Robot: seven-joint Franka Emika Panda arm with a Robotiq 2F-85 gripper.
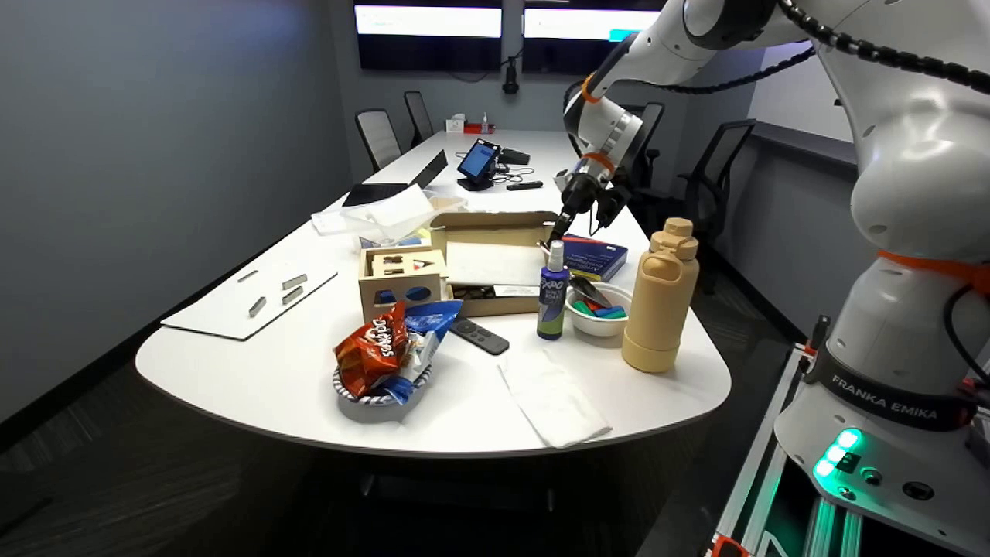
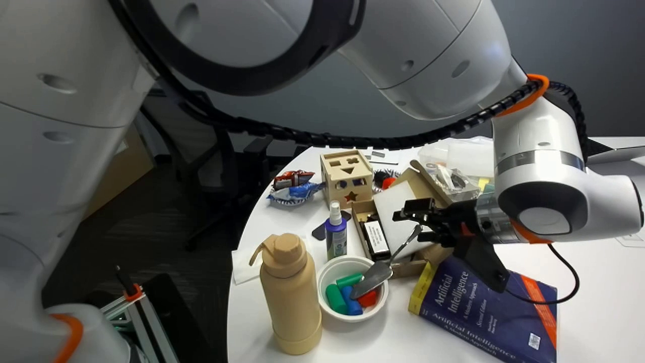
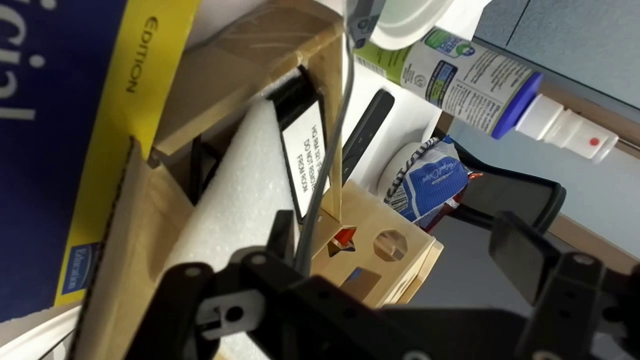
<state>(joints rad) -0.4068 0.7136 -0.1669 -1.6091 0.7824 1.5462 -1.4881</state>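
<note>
My gripper (image 2: 414, 224) stands open above the cardboard box, its fingers wide apart in the wrist view (image 3: 400, 245). A metal server with a flat blade (image 2: 375, 276) leans in the white bowl (image 2: 326, 311), blade down among green, blue and red blocks (image 2: 351, 301). Its thin handle (image 3: 327, 165) slants up to the gripper and runs along the inner side of one finger (image 3: 282, 232); whether they touch I cannot tell. The opposite finger (image 3: 520, 255) is well away from it. Below lies the box's white foam sheet (image 3: 240, 195).
A blue textbook (image 2: 484, 312) lies beside the box. Near the bowl stand a tan bottle (image 1: 661, 302) and a spray bottle (image 1: 552, 302). A wooden shape cube (image 1: 400, 286), snack basket (image 1: 379, 400), remote (image 1: 479, 335) and white cloth (image 1: 553, 398) are also on the table.
</note>
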